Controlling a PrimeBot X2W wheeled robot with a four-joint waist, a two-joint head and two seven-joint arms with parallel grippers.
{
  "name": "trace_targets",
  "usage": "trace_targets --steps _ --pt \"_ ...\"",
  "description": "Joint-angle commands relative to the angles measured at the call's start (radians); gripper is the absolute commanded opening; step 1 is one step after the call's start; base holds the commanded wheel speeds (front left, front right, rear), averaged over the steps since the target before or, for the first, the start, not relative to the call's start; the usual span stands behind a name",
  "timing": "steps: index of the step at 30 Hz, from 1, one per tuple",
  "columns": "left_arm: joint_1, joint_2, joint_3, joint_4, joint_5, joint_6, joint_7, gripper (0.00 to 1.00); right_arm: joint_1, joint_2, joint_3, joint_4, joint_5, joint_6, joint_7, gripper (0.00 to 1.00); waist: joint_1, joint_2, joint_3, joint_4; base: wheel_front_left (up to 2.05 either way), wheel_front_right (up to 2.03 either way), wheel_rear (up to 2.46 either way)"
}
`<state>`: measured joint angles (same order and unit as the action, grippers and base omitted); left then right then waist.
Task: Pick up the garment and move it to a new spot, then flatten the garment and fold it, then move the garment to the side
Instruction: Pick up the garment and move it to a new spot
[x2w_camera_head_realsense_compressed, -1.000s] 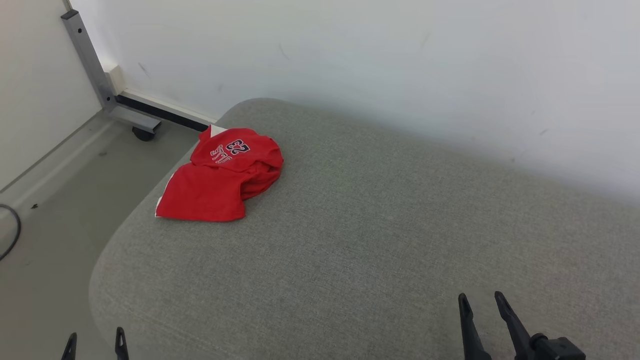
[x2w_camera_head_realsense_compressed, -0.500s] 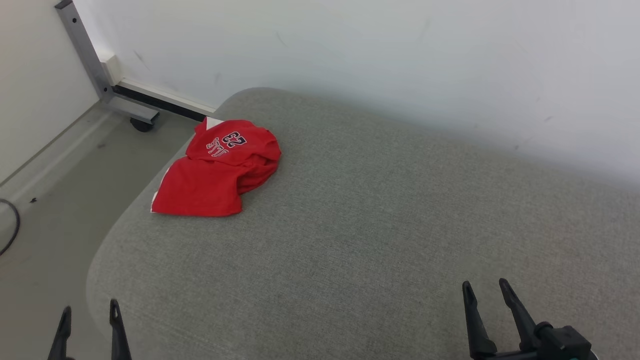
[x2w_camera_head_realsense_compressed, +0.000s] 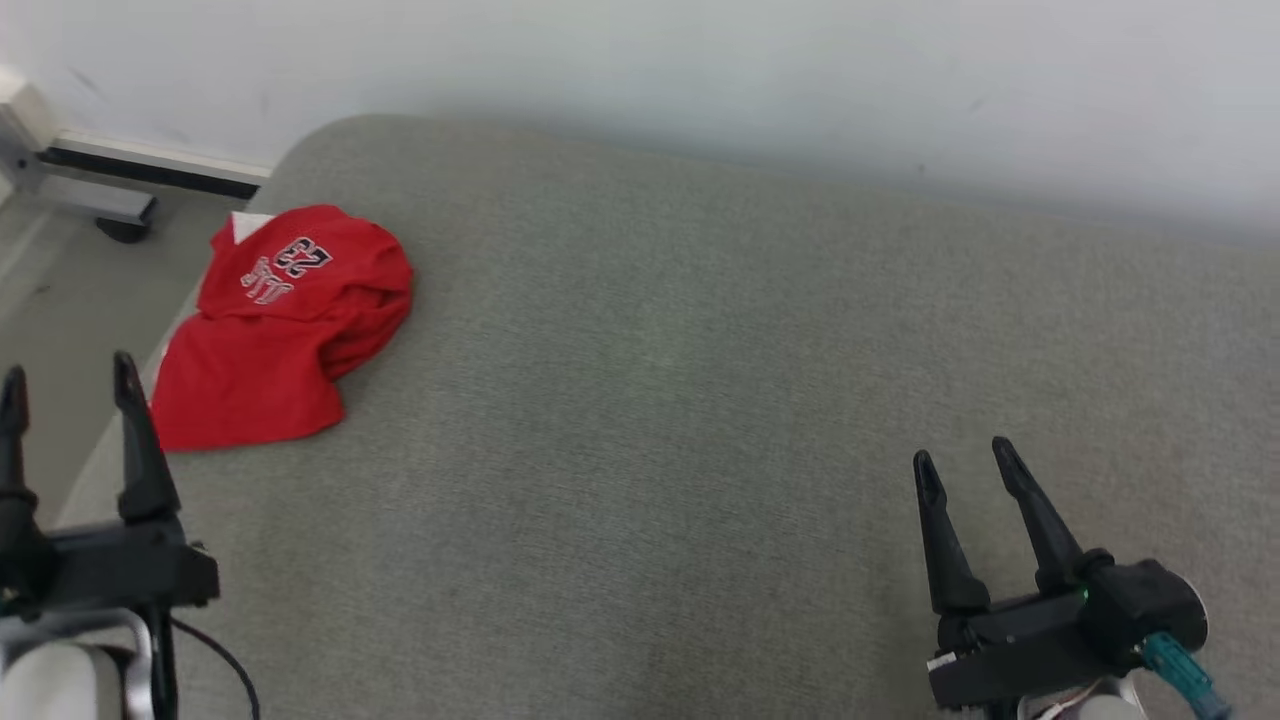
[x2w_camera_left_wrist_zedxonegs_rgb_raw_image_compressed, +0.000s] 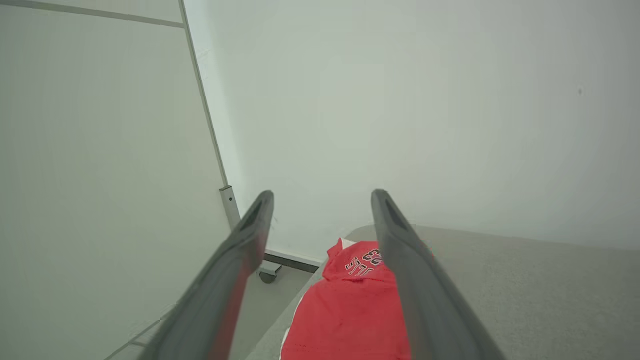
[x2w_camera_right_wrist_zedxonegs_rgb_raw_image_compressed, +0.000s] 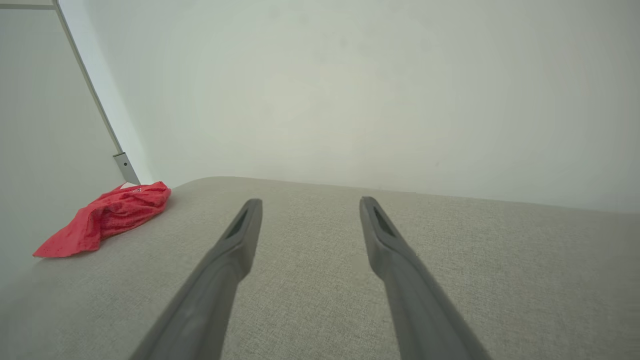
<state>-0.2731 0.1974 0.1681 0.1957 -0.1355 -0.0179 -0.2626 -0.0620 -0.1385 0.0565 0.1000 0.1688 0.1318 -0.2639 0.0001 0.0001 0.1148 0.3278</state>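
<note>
Two hands, the left hand (x2w_camera_head_realsense_compressed: 67, 367) and the right hand (x2w_camera_head_realsense_compressed: 962, 452), both spread and empty, hang above one grey cushion (x2w_camera_head_realsense_compressed: 650, 400) whose far left corner bears one crumpled red garment (x2w_camera_head_realsense_compressed: 280, 320), lying as before though the head camera has shifted.

The red garment (x2w_camera_head_realsense_compressed: 270, 340), printed 23, is lying crumpled at the far left corner of the grey bench (x2w_camera_head_realsense_compressed: 700, 420).

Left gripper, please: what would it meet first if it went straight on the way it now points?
Probably the white wall: the left gripper aims above the red garment, which lies lower, though depth is unclear.
</note>
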Motion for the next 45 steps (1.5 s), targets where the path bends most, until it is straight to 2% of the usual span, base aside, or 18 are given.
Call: trace_targets --steps 1,7,16,26,30,34,39,43,45 --pt "-0.034 0.010 0.005 0.008 -0.008 0.000 -0.003 1.00 -0.021 -0.008 0.003 -0.012 0.004 -0.003 0.000 1.00 -0.0001 -0.0001 0.133 -0.134 0.00 0.00 0.00" --pt "-0.156 0.080 0.052 0.031 -0.021 0.015 0.012 1.00 -0.071 -0.010 -0.002 -0.070 0.015 -0.003 0.000 1.00 -0.0001 -0.0001 0.241 -0.246 0.00 0.00 0.00" --pt "-0.304 0.180 0.091 0.137 -0.058 0.003 0.102 1.00 -0.105 -0.005 -0.023 -0.122 0.014 -0.003 0.000 1.00 -0.0001 -0.0001 0.326 -0.324 0.00 0.00 0.00" --pt "-0.390 0.232 0.086 0.310 -0.089 0.004 0.296 1.00 -0.120 -0.014 -0.033 -0.147 0.011 -0.003 0.000 1.00 -0.0001 -0.0001 0.375 -0.346 0.00 0.00 0.00" --pt "-0.408 0.247 0.080 0.377 -0.100 0.008 0.408 1.00 -0.123 -0.017 -0.036 -0.152 0.009 -0.003 0.000 1.00 -0.0001 -0.0001 0.379 -0.349 0.00 0.00 0.00" --pt "-0.419 0.253 0.083 0.409 -0.116 0.011 0.478 1.00 -0.121 -0.018 -0.037 -0.155 0.007 -0.003 0.000 1.00 -0.0001 -0.0001 0.378 -0.350 0.00 0.00 0.00" --pt "-0.424 0.261 0.084 0.462 -0.142 0.017 0.633 1.00 -0.116 -0.020 -0.037 -0.158 0.006 -0.003 0.000 1.00 -0.0001 -0.0001 0.374 -0.351 0.00 0.00 0.00" --pt "-0.419 0.249 0.084 0.468 -0.159 0.026 0.695 1.00 -0.111 -0.023 -0.037 -0.156 0.005 -0.003 0.000 1.00 -0.0001 -0.0001 0.366 -0.347 0.00 0.00 0.00" --pt "-0.411 0.247 0.074 0.449 -0.156 0.024 0.692 0.00 -0.111 -0.025 -0.036 -0.150 0.006 -0.003 0.000 1.00 -0.0001 -0.0001 0.357 -0.343 0.00 0.00 0.00"
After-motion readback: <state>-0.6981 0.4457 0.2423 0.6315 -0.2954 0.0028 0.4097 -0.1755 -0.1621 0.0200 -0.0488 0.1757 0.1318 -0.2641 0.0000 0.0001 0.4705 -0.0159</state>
